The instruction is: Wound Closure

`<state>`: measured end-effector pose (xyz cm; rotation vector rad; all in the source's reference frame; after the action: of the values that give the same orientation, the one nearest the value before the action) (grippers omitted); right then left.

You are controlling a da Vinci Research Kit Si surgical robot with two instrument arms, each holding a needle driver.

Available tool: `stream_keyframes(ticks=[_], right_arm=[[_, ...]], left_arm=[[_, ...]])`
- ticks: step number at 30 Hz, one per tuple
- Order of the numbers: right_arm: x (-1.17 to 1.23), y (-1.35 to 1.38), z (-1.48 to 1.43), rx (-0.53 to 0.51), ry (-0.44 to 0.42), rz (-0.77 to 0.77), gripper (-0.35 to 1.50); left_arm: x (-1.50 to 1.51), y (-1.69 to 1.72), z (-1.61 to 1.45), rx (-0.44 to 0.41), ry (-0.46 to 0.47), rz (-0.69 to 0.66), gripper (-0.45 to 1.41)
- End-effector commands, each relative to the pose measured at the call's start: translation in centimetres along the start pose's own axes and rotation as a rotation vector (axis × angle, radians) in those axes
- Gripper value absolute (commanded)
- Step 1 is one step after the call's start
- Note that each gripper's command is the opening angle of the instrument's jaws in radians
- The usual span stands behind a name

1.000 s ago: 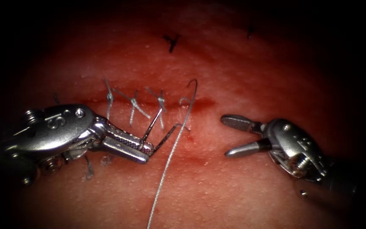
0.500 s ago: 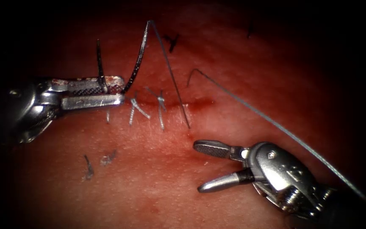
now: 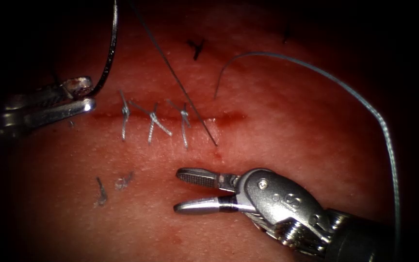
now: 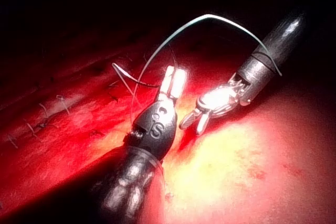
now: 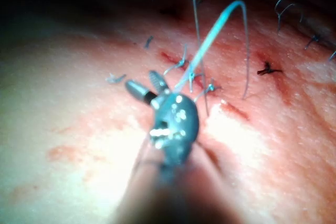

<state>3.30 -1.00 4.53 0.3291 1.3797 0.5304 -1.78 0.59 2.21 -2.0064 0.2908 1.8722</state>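
Jaws of your left tool (image 3: 81, 93) are closed on the needle (image 3: 108, 53), gripping it near the middle of its curve. From that grip the needle arcs upward, clear of the tissue (image 3: 277, 145) and off to the left of the cut (image 3: 170, 118). Your right tool (image 3: 190, 191) has its jaws parted and holds nothing; it hovers below the cut, just under the red fluid (image 3: 229, 117) at the cut's right end.

Thread (image 3: 180, 87) runs taut from the top of the endoscope view down to a point in the tissue just below the cut's right end. A second length of thread rises above the cut and sweeps in a wide loop to the right, dropping past your right tool's shaft. Three tied stitches (image 3: 153, 121) cross the cut to the left of the taut strand. Cut ends of thread (image 3: 102, 190) lie on the tissue, lower left of the cut.
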Motion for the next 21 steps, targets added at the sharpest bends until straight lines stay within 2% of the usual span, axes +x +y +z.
stream_keyframes(ticks=[1,4,5,9,14,18,21], right_arm=[[-0.06,0.12,0.0,-0.051,-0.016,-0.05,0.86],[-0.16,0.16,0.02,-0.102,-0.053,-0.079,0.91],[-0.26,0.21,0.06,-0.124,-0.089,-0.093,0.94],[-0.53,0.41,0.23,-0.158,-0.138,-0.136,1.0],[-0.76,0.7,0.32,-0.188,-0.155,-0.15,0.98],[-0.91,0.8,0.33,-0.193,-0.174,-0.163,1.0],[-1.01,0.81,0.34,-0.183,-0.187,-0.175,0.88]], left_arm=[[-0.05,-0.03,0.05,0.009,-0.013,0.037,-0.45],[-0.07,-0.04,0.0,0.033,-0.025,0.06,-0.45],[-0.09,-0.06,-0.05,0.056,-0.03,0.064,-0.45],[-0.11,-0.06,-0.11,0.071,-0.049,0.073,-0.45],[-0.1,-0.02,-0.16,0.072,-0.053,0.078,-0.45],[-0.08,-0.01,-0.17,0.073,-0.056,0.079,-0.45],[-0.07,0.0,-0.17,0.073,-0.055,0.08,-0.45]])
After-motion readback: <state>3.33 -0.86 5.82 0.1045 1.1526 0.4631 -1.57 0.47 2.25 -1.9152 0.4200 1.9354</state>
